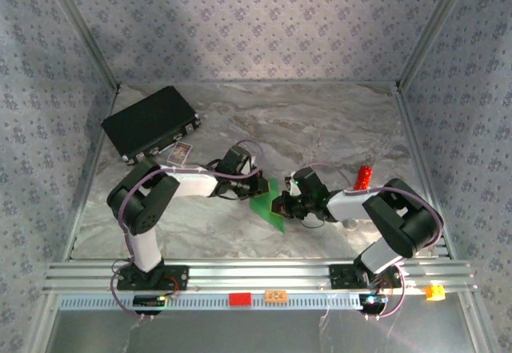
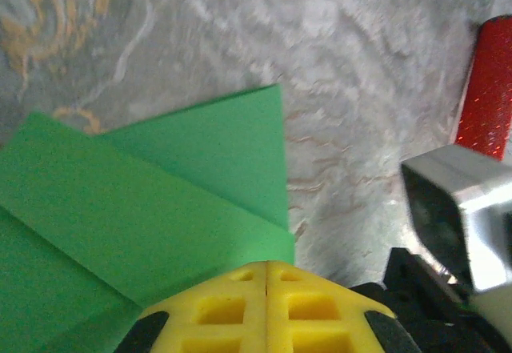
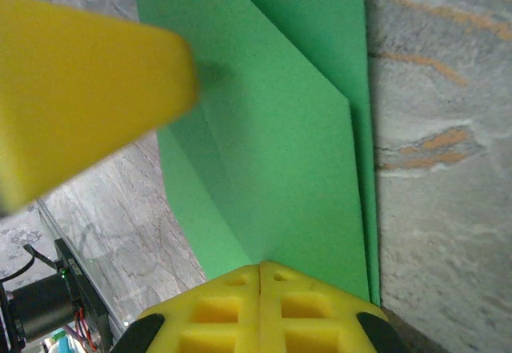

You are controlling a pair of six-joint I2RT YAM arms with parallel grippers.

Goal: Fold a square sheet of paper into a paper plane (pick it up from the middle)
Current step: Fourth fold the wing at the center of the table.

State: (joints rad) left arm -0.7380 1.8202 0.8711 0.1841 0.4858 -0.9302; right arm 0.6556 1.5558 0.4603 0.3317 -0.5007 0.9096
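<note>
Near the middle of the tabletop (image 1: pixel 336 121), the green paper sheet (image 1: pixel 270 202) lies between the two arms, resting on the marbled surface and already creased into overlapping layers. The left fingers (image 2: pixel 312 285) are pressed tight together, and the folded paper lies under their yellow tips. The right fingers (image 3: pixel 308 289) are likewise squeezed together on the opposite edge of the sheet, where a long diagonal fold climbs away from them. From the right wrist, one yellow left finger shows blurred at the upper left, just in front of the paper. A red cylinder (image 1: pixel 365 177) stands to the right of the paper, near the right arm. A black case (image 1: pixel 150 122) lies at the far left of the tabletop, well apart from the paper, with a small card (image 1: pixel 179 154) just beside its near edge.
</note>
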